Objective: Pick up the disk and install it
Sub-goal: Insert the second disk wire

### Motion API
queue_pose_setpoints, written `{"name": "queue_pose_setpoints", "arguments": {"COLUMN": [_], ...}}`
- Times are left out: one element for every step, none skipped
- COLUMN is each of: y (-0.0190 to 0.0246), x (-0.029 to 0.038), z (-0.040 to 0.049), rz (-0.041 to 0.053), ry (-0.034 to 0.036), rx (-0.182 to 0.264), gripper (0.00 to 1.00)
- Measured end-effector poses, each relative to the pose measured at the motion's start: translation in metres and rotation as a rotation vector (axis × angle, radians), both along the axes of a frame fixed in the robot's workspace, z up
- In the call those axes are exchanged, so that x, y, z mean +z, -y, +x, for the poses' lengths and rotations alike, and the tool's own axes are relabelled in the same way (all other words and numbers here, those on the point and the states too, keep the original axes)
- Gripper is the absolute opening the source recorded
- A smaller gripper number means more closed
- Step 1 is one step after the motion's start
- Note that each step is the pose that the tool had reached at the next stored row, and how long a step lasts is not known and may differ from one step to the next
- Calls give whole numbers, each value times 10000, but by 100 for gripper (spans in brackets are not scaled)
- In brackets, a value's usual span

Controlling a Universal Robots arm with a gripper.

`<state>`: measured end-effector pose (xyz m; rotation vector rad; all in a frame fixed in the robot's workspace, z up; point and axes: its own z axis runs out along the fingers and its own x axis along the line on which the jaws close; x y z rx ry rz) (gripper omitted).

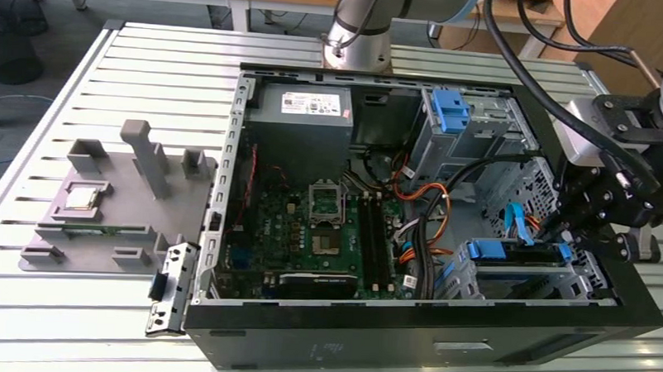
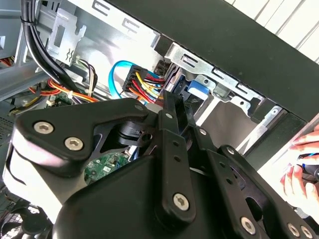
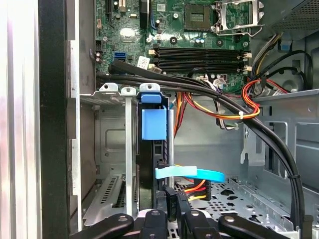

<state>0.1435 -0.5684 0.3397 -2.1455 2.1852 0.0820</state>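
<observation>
Matt black metal hand (image 3: 172, 211), blue plastic disk (image 3: 153, 124)

Gripper (image 2: 169, 107) beside blue bracket (image 2: 197, 89); hand (image 2: 301, 172) (far edge)

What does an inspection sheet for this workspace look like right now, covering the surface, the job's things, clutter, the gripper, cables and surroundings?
Surface: slatted metal table, carrying an open computer case and a grey fixture.
Job's things: the disk stands on edge in the drive cage, its blue bracket up top; in the exterior view it sits at the case's near right corner.
Clutter: a processor chip on the fixture; a side bracket leaning by the case.
Gripper: the gripper is down at the disk's connector end; fingers closed or nearly so, whether on something unclear.
Cables: blue data cable, coloured power wires, black arm hoses.
Surroundings: a person's hand beside the case; desks behind.
</observation>
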Motion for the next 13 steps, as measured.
{"name": "queue_pose_setpoints", "arguments": {"y": [0,0,0,0,0,-1,0,0,0,0,0,0,0], "x": [0,-1,-1,-1,-2,-5,-4,-1,9,20,25,25,25], "z": [0,0,0,0,0,0,0,0,0,-1,0,-1,-1], "rz": [0,0,0,0,-3,-10,-20,-22,-27,-25,-24,-21,-21], "ry": [0,0,0,0,0,0,0,0,0,0,0,0,0], "rx": [0,0,0,0,0,0,0,0,-2,-5,-6,-7,-11], "gripper": [21,21,21,27,27,27,27,27,27,27,27,27,27]}}
